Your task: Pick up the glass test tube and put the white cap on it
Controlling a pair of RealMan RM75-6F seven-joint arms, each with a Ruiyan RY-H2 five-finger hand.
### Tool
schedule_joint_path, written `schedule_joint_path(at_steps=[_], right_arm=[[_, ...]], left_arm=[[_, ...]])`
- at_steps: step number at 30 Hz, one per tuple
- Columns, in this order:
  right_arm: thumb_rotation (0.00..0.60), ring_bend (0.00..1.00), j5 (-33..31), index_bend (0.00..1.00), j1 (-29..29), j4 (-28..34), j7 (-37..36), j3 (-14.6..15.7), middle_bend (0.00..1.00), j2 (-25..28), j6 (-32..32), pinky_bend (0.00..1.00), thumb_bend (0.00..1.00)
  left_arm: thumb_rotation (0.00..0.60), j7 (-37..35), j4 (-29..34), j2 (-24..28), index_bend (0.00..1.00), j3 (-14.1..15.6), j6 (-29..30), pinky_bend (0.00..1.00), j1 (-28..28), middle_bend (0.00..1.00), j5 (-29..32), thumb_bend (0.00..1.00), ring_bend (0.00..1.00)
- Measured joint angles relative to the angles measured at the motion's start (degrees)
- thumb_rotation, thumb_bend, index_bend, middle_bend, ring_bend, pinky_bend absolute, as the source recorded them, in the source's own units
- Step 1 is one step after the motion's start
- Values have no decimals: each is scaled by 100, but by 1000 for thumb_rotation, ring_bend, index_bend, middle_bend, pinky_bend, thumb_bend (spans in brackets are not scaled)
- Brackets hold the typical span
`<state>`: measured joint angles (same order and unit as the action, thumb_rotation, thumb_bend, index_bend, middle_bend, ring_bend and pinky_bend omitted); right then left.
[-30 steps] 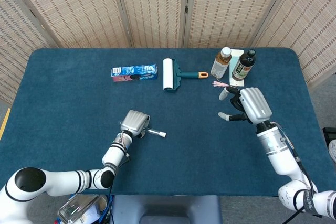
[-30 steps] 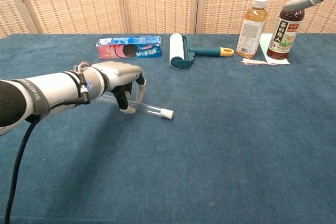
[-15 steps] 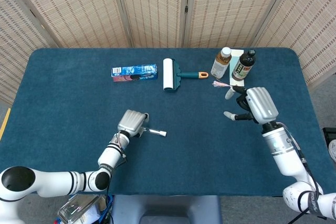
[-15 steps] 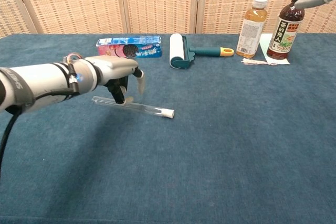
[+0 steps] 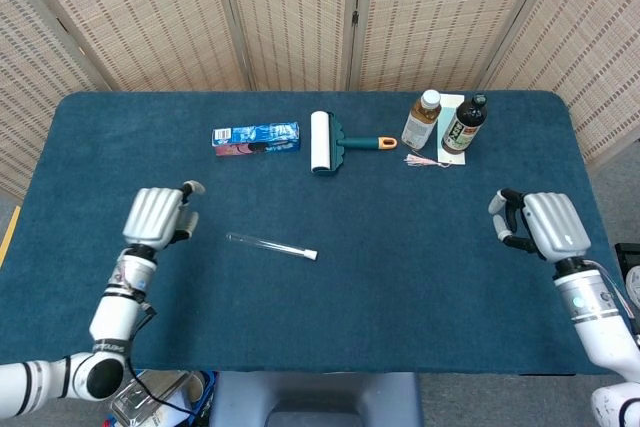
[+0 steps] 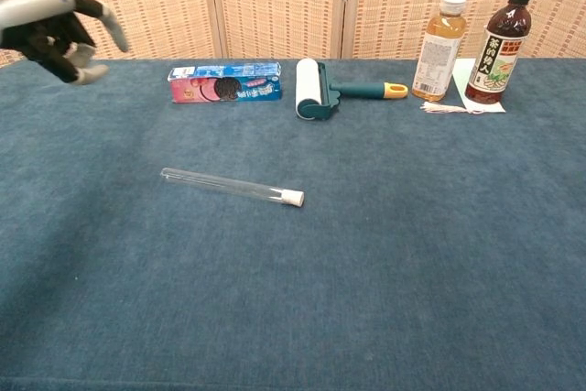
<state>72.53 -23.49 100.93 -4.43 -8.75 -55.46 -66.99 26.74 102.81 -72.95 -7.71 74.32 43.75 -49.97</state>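
Head view: glass test tube (image 5: 270,244) lies left-to-right, white cap (image 5: 311,255) rightward; left robot hand (image 5: 155,217) nearer, empty, fingers parted; right robot hand (image 5: 540,225) farther, fingers curled, empty.

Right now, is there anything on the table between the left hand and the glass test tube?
No. In the head view only bare blue cloth lies between the left hand and the glass test tube.
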Motion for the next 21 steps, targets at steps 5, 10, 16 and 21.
schedule_joint_path(at_steps=[5, 10, 16, 21], right_arm=[[600, 524, 235, 487, 295, -181, 32, 195, 531, -16, -307, 739, 468], [600, 508, 535, 487, 635, -458, 16, 360, 527, -200, -820, 721, 442], [600, 435, 741, 429, 1155, -659, 45, 517, 478, -461, -1513, 637, 411], [600, 375, 927, 386, 1510, -680, 60, 626, 439, -563, -1929, 529, 388]], left_arm=[[600, -340, 16, 388, 342, 453, 717, 688, -834, 581, -793, 416, 552], [600, -583, -82, 597, 339, 723, 1301, 566, -1453, 501, -1385, 416, 465], [600, -699, -131, 702, 327, 985, 1922, 438, -2102, 428, -2026, 414, 398], [600, -604, 55, 785, 304, 1103, 2093, 394, -2400, 382, -2277, 412, 355]])
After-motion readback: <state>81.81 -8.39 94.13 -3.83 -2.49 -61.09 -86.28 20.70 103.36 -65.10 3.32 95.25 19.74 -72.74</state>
